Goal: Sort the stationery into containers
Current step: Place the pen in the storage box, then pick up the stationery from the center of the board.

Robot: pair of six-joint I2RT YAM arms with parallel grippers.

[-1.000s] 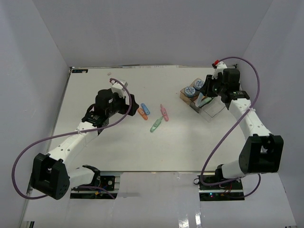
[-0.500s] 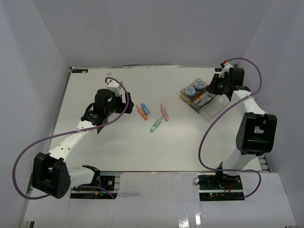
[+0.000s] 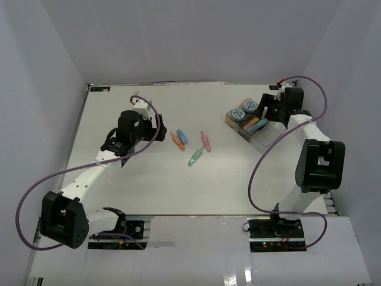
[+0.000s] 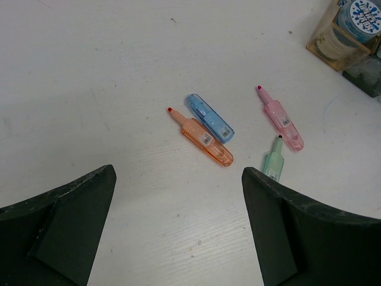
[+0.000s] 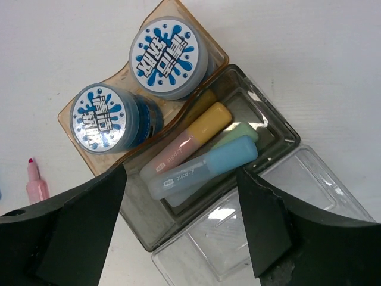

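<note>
Grey walls (image 3: 190, 36) are enclosing the white table (image 3: 149, 179). Lowering carelessly, I am risking clipping the smoky tray (image 5: 271, 122) and shoving it. My right gripper (image 5: 181, 179) is hanging wide open, stored pastel pieces (image 5: 205, 168) lying right beneath; my left gripper (image 4: 178, 176) is gaping empty, four loose pieces (image 4: 205, 140) lying just ahead.

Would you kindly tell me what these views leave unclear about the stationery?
Left wrist: green highlighter, lower end behind the left pincer's finger; amber tray cut by the edge.
Right wrist: pink highlighter, body behind the right pincer's finger.
Top: grey tray, contents too small to count.
</note>
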